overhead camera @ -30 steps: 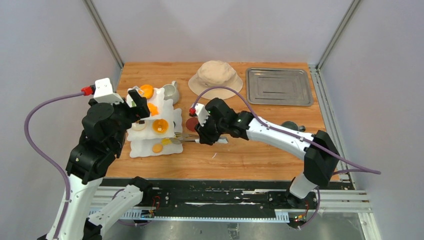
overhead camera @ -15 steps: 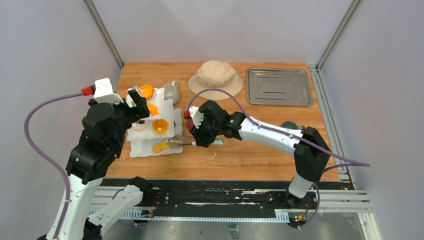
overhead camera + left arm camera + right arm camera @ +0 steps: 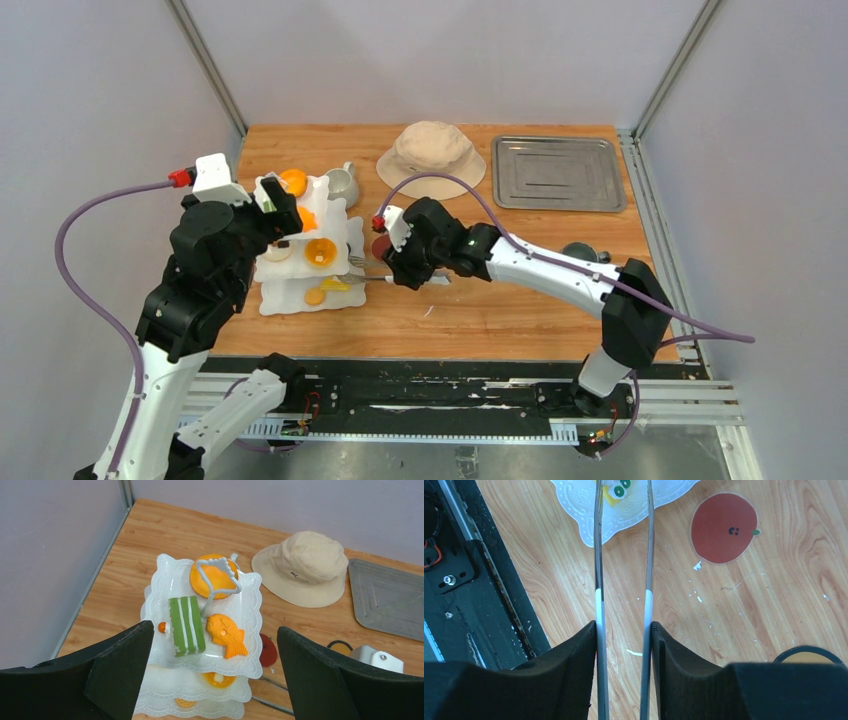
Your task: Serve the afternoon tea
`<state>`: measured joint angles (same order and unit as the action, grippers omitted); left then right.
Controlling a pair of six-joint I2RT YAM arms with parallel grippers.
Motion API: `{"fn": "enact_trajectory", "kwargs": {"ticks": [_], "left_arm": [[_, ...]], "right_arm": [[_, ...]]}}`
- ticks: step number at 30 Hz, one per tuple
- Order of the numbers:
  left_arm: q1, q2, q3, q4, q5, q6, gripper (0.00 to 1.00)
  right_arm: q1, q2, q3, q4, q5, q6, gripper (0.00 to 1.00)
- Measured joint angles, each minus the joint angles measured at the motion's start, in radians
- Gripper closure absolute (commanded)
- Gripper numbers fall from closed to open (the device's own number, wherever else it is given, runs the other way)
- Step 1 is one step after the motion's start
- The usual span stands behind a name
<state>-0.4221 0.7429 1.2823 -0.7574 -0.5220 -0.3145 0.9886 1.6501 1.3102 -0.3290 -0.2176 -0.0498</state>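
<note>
The white wavy-edged three-tier stand [image 3: 285, 300] stands at the table's left. Its top tier [image 3: 251, 605] carries a round orange pastry [image 3: 212, 577], a green striped cake [image 3: 186, 625] and an orange fish pastry [image 3: 226, 635]. My left gripper [image 3: 278, 207] hovers open above the stand, holding nothing [image 3: 215, 675]. My right gripper [image 3: 397, 265] is shut on the metal tongs [image 3: 598, 555]. The tongs' arms straddle a yellow pastry [image 3: 615, 491] on the bottom tier [image 3: 336, 285]. I cannot tell whether they pinch it. A pale mug [image 3: 343, 183] sits behind the stand.
A beige bucket hat [image 3: 431, 152] lies at the back centre. A metal tray [image 3: 555, 172] lies at the back right. A red apple-shaped coaster [image 3: 724, 527] lies right of the stand. A dark mug [image 3: 583, 251] stands behind my right forearm.
My right gripper pushed the tongs left toward the stand's bottom tier, then drew back a little to the right. My left arm has barely moved.
</note>
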Motion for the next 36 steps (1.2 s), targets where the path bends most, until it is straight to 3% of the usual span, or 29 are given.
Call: {"fn": "enact_trajectory", "kwargs": {"ticks": [5, 11, 16, 22, 30, 36], "left_arm": [[0.0, 0.0, 0.0, 0.0, 0.003, 0.0, 0.02], [0.0, 0.001, 0.0, 0.0, 0.003, 0.0, 0.02], [0.0, 0.0, 0.0, 0.0, 0.005, 0.0, 0.02], [0.0, 0.002, 0.0, 0.001, 0.007, 0.0, 0.02], [0.0, 0.014, -0.019, 0.015, 0.024, -0.011, 0.02], [0.0, 0.028, -0.027, 0.024, 0.037, -0.016, 0.02]], "right_arm": [[0.0, -0.06, -0.032, 0.004, 0.005, 0.0, 0.58], [-0.007, -0.179, -0.109, 0.003, 0.006, 0.005, 0.69], [-0.074, -0.314, -0.212, 0.009, 0.062, 0.055, 0.69], [-0.204, -0.474, -0.401, 0.01, 0.309, 0.181, 0.7], [-0.208, -0.647, -0.579, -0.026, 0.638, 0.359, 0.69], [-0.208, -0.64, -0.637, -0.045, 0.78, 0.484, 0.63]]}}
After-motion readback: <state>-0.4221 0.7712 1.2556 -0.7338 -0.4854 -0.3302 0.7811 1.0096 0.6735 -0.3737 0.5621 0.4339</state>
